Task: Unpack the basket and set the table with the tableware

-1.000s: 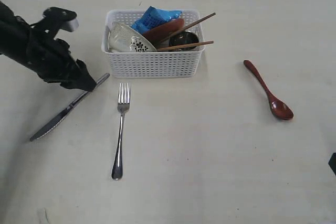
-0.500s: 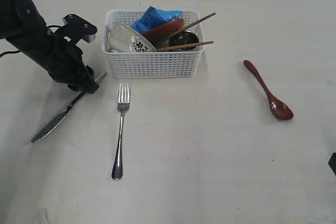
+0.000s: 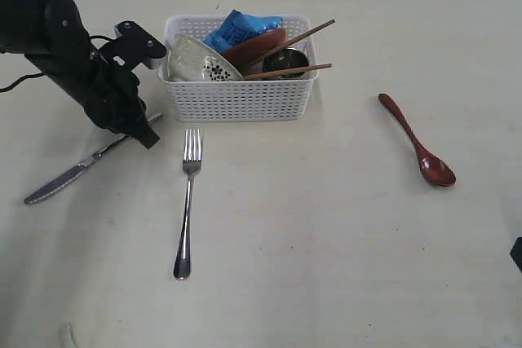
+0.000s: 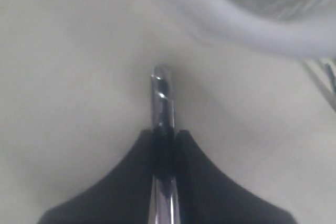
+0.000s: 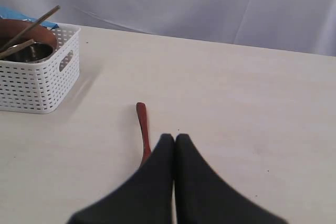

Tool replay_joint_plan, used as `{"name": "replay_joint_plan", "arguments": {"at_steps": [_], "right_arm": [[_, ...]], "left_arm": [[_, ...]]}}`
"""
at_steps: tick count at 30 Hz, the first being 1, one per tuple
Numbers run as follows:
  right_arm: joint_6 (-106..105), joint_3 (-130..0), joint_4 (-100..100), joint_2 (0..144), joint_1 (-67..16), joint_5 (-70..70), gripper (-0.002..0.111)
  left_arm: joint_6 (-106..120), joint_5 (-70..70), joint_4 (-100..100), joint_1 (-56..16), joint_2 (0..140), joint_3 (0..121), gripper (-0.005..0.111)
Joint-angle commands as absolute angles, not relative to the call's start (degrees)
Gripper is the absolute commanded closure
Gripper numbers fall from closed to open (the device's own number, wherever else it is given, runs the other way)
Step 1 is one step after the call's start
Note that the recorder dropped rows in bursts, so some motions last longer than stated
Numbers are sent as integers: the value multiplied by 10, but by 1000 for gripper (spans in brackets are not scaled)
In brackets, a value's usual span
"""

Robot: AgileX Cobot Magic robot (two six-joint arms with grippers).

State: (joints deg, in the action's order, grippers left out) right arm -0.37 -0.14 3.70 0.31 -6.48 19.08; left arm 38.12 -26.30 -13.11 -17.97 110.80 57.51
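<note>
Your left hand point(image 3: 151, 136) pinches the knife point(image 3: 69, 175) handle on the table point(image 3: 326, 226) near the basket point(image 3: 236, 99); your right hand point(image 5: 175, 140) is closed tight, holding nothing.

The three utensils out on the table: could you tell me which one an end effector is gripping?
The steel knife: the left end effector pinches its handle, while the fork and red spoon lie untouched.

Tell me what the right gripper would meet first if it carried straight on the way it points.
Hard to say: the dark red spoon lies just ahead of the right gripper, but the gripper's height is unclear, so it might meet the spoon or pass over.
</note>
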Motion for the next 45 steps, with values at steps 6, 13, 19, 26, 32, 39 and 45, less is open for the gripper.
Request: {"name": "replay_joint_plan", "arguments": {"at_steps": [6, 13, 19, 26, 32, 39, 45], "right_arm": [[-3, 0, 37, 0, -61, 190, 109], [-3, 0, 37, 0, -61, 190, 109], [-3, 0, 37, 0, -61, 190, 109], [-3, 0, 37, 0, -61, 190, 109], [7, 0, 37, 0, -61, 190, 109], [7, 0, 37, 0, -61, 190, 109], [7, 0, 37, 0, -61, 190, 109]], "left_arm": [[375, -383, -13, -179, 1110, 564, 107], [411, -442, 41, -179, 1067, 564, 107], [537, -487, 58, -179, 1021, 564, 107], [655, -498, 94, -215, 990, 564, 107], [322, -453, 199, -231, 980, 564, 94], [105, -543, 137, -145, 1005, 565, 42], [-38, -560, -13, -67, 1026, 565, 52]]}}
